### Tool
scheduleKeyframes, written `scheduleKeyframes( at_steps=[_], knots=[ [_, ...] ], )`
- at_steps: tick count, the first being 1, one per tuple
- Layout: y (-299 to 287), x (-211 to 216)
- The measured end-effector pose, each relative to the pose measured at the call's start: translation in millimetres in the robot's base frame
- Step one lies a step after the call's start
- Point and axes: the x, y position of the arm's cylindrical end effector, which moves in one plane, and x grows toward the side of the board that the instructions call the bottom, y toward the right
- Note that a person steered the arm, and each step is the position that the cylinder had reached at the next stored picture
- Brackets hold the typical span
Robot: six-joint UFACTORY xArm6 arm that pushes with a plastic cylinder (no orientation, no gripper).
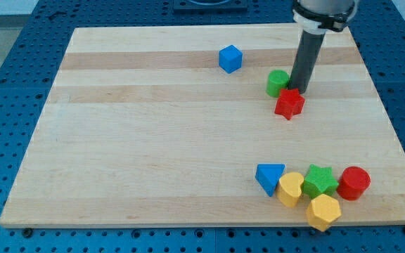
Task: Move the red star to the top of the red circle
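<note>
Red star (289,104) touches my tip (300,89) (no pincer); 2 red, 2 green, 2 blue, 2 yellow blks.

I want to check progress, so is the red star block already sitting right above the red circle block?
No, the red star block lies far up the wooden board beside my tip, while the red circle block sits near the view's bottom right.
</note>
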Motion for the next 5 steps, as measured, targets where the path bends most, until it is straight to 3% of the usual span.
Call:
scheduleKeyframes(
  at_steps=[1,3,4,5],
  knots=[
    [-7,16],
    [-7,90],
    [-7,91],
    [-17,52]
  ],
)
